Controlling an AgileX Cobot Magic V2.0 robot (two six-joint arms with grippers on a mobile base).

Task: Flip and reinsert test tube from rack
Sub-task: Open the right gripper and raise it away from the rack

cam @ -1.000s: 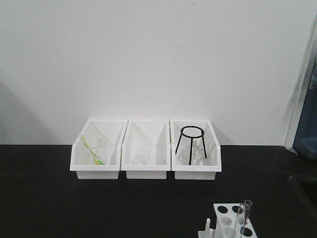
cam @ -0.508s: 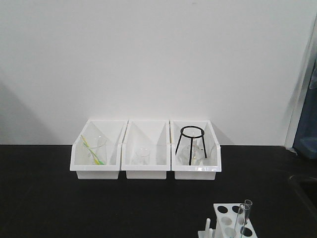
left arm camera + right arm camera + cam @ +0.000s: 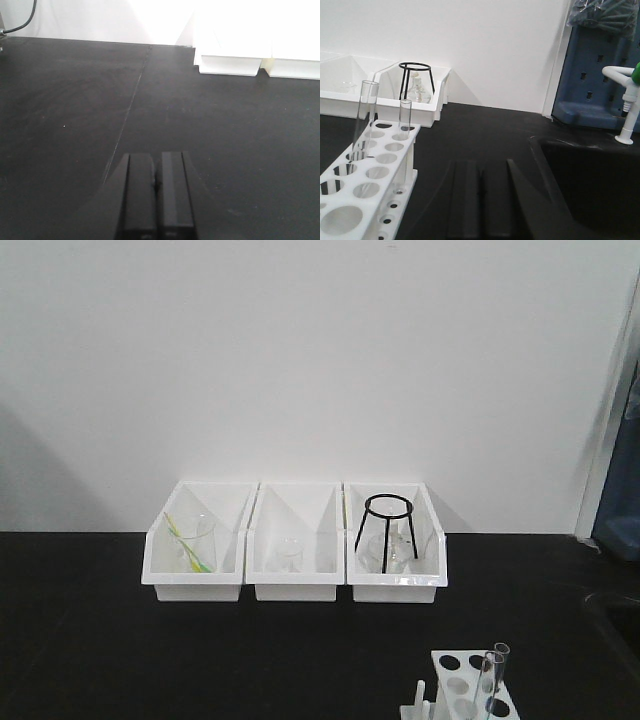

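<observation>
The white rack point(image 3: 406, 145) stands at the left of the right wrist view, its top plate pierced by round holes. Two clear glass test tubes stand upright in it, a taller one point(image 3: 364, 117) and a shorter one point(image 3: 404, 120). In the front view the rack point(image 3: 468, 674) sits at the bottom right edge with the tubes point(image 3: 494, 672) rising from it. My right gripper point(image 3: 481, 162) is shut and empty, low over the black table just right of the rack. My left gripper point(image 3: 156, 156) is shut and empty over bare black table, far from the rack.
Three white bins point(image 3: 293, 588) line the wall; the right one holds a black tripod stand point(image 3: 385, 530) and glassware. A dark sink basin point(image 3: 590, 180), a white tap point(image 3: 626, 107) and a blue drying board point(image 3: 600, 75) lie to the right of my right gripper.
</observation>
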